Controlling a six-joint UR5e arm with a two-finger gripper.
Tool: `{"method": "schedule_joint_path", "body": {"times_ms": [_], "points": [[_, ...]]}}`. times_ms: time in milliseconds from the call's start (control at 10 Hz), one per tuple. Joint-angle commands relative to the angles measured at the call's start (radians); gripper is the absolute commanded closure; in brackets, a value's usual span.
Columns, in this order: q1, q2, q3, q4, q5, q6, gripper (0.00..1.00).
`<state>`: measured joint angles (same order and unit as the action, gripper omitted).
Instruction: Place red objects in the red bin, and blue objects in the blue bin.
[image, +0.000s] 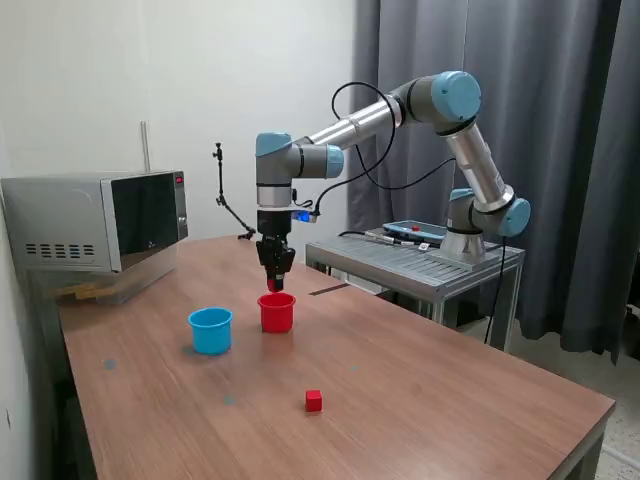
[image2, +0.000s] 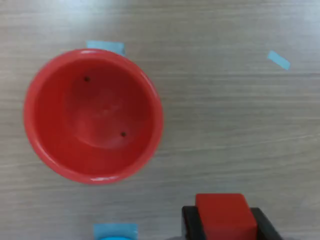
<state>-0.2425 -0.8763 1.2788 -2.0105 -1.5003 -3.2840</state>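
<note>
Wrist view: one red cube (image2: 222, 216) was clamped between the gripper (image2: 223, 220) jaws off to the side of the empty red cup (image2: 93, 116). Another red cube (image: 314, 401) was left on the table (image: 450, 400); the blue cup's (image: 210, 330) contents could not be seen.

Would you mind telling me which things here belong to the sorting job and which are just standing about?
Part of the job:
- red cup, empty inside
- blue cup
- red cube on the table
- red cube held in the end effector off to the side of the red cup

Just standing about:
- microwave
- metal stand under the arm
- blue tape bits on the table
</note>
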Motion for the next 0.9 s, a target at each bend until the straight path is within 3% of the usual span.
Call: {"method": "schedule_joint_path", "body": {"times_ms": [0, 800], "points": [[-0.027, -0.016, 0.020, -0.008, 0.000, 0.000, 1.00], [-0.101, -0.073, 0.100, -0.031, 0.000, 0.000, 1.00]]}}
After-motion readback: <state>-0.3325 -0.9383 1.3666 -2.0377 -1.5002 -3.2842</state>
